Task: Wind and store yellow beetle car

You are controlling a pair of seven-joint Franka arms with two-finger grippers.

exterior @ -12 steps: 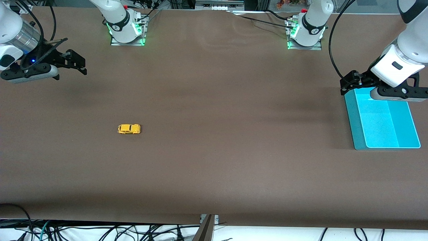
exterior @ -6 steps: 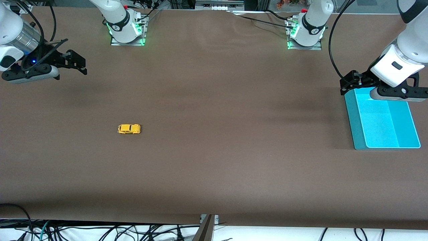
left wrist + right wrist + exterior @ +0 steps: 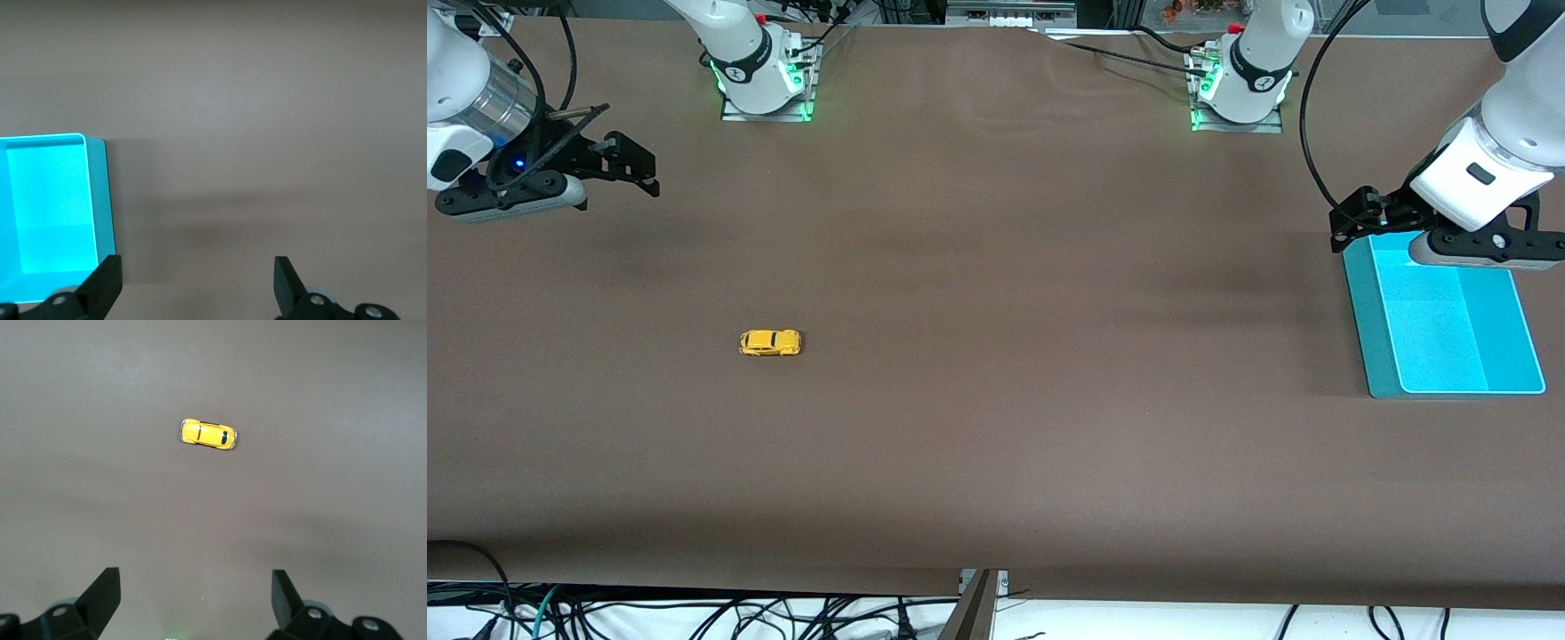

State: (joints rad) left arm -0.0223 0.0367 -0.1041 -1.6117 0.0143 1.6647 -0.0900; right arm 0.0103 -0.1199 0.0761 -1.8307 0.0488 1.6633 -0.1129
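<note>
The yellow beetle car stands on its wheels on the brown table, toward the right arm's end; it also shows in the right wrist view. My right gripper hangs open and empty above the table at the right arm's end, well apart from the car; its own view shows the fingers wide apart. My left gripper is open and empty over the edge of the cyan bin; in its own view the fingers stand wide apart beside the bin.
The cyan bin is empty and sits at the left arm's end of the table. Both arm bases stand along the table's edge farthest from the front camera. Cables hang below the edge nearest that camera.
My right gripper has barely moved in the front view. The car, the bin and my left gripper have not visibly moved.
</note>
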